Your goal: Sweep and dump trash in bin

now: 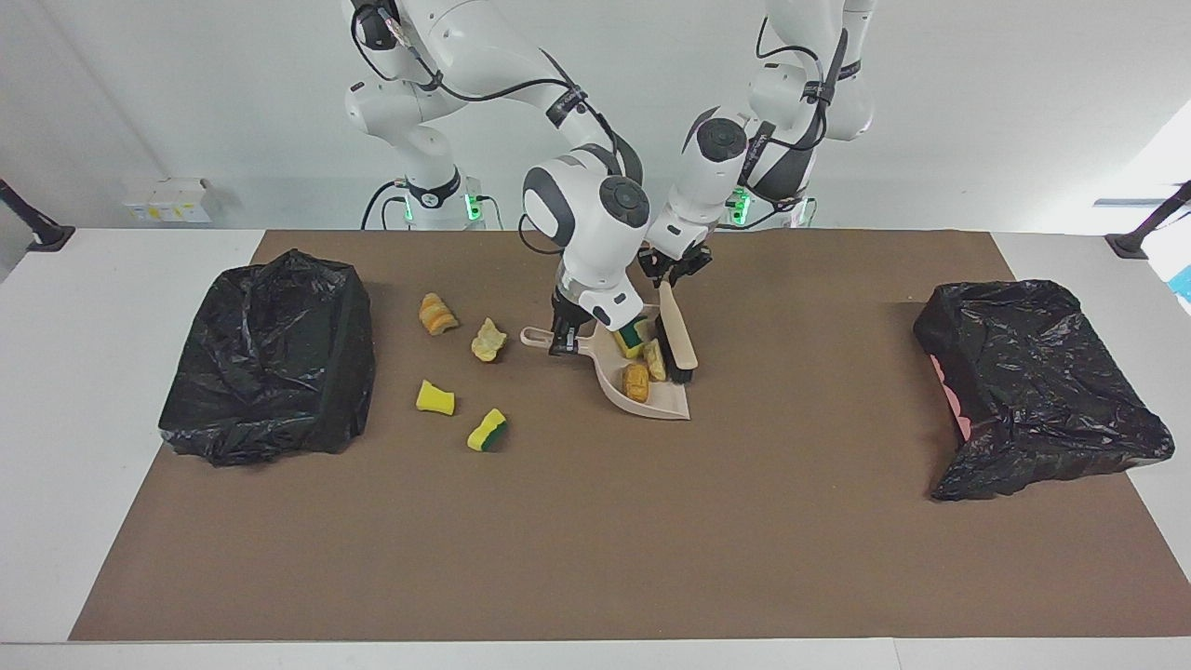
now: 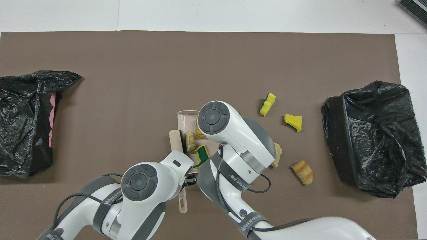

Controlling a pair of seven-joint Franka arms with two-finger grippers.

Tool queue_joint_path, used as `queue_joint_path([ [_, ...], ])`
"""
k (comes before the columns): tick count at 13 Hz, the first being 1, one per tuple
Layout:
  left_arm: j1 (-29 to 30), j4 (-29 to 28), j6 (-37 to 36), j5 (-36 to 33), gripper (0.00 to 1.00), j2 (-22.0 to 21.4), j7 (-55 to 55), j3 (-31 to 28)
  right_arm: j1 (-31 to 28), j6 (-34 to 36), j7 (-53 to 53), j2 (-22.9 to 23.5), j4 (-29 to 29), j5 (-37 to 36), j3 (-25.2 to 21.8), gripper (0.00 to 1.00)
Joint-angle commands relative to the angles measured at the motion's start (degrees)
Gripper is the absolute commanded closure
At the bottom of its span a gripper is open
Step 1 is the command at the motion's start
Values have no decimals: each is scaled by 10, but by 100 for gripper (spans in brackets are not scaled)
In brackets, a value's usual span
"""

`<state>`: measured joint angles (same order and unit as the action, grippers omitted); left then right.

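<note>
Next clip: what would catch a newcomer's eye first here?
Mid-table, the left gripper holds a brush against the dustpan, which the right gripper holds by its handle. Four scraps lie toward the right arm's end, near a black-bagged bin.
</note>
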<state>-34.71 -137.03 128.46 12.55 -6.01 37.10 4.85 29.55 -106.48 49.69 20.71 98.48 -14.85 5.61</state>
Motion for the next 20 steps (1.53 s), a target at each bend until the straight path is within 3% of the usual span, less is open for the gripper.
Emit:
queue_joint_path([
  [1,39,7,-44,-21,100,1,0,-2,-10,-14,-6,4,1,8,5,100],
  [5,77,7,-65,-47,100,2,1,-2,-20,-15,-10,5,-1,10,5,100],
  [8,77,5,-66,-48,100,0,2,-1,-63,-43,15,-6,0,67,5,100],
  [11,67,-1,-62,-52,100,-6,2,0,-92,-50,50,-30,2,68,5,100],
  [14,14,-10,-58,-52,100,-19,53,4,-131,-44,94,-65,17,87,5,100],
  [20,-119,-24,-58,-52,100,-55,172,5,-232,-37,224,-173,101,122,5,100],
])
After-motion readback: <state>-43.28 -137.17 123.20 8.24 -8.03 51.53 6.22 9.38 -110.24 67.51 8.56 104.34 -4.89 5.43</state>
